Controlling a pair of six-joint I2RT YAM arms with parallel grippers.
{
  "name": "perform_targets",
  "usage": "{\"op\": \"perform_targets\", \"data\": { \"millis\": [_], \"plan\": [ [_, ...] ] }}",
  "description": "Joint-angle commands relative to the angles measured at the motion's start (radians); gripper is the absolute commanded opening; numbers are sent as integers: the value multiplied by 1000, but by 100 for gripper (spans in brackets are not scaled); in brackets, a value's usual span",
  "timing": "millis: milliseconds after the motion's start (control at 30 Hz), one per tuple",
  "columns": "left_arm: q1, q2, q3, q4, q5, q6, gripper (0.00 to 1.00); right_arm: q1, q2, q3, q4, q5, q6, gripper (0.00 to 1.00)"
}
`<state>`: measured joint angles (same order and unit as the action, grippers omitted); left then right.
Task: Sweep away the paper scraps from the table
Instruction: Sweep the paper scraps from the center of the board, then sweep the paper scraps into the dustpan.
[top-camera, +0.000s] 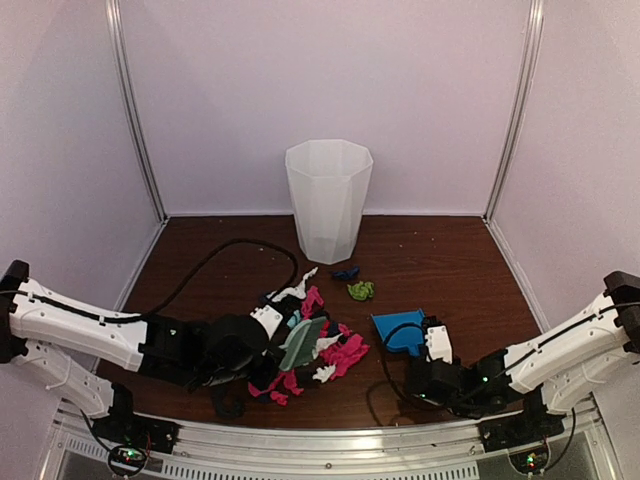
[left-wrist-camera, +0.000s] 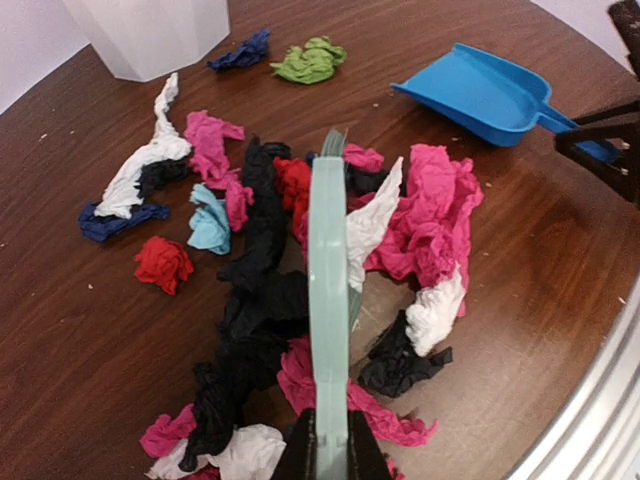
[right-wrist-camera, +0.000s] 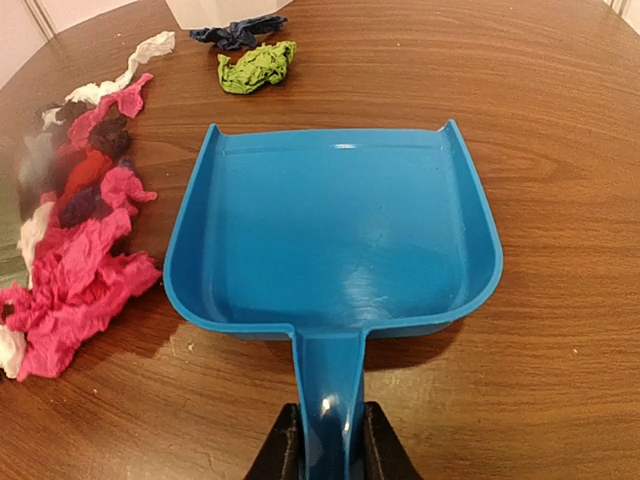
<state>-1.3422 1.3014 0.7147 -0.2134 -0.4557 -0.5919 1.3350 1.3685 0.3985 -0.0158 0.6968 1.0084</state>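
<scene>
The paper scraps (top-camera: 335, 352) lie in a heap of pink, white, black and red on the table (top-camera: 440, 260), left of centre; they also show in the left wrist view (left-wrist-camera: 420, 215) and at the left of the right wrist view (right-wrist-camera: 75, 270). A green wad (top-camera: 361, 290) and a navy scrap (top-camera: 345, 272) lie apart near the bin. My left gripper (left-wrist-camera: 328, 450) is shut on the mint-green brush (left-wrist-camera: 327, 300), which stands in the heap. My right gripper (right-wrist-camera: 328, 450) is shut on the handle of the empty blue dustpan (right-wrist-camera: 335, 225), resting on the table right of the heap.
A tall white faceted bin (top-camera: 328, 200) stands at the back centre. A black cable (top-camera: 215, 255) loops across the left of the table. A metal rail (top-camera: 330, 440) runs along the front edge. White walls enclose the sides and back.
</scene>
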Motion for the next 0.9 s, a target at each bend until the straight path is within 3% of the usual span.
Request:
{"op": "perform_targets", "data": {
  "millis": [0, 100, 200, 567, 867],
  "plan": [
    [49, 46, 46, -4, -144, -23, 0, 2, -61, -32, -74, 16, 38, 9],
    [64, 77, 76, -138, -344, -120, 0, 6, -86, -41, -79, 7, 34, 7],
    [69, 77, 91, -202, -410, -173, 0, 11, -95, -33, -92, -11, 19, 5],
    [64, 28, 45, 33, -121, 49, 0, 132, -110, 66, -275, -157, -29, 0],
    [27, 77, 78, 73, -53, 86, 0, 242, -5, 161, -315, -255, -95, 0]
  ]
}}
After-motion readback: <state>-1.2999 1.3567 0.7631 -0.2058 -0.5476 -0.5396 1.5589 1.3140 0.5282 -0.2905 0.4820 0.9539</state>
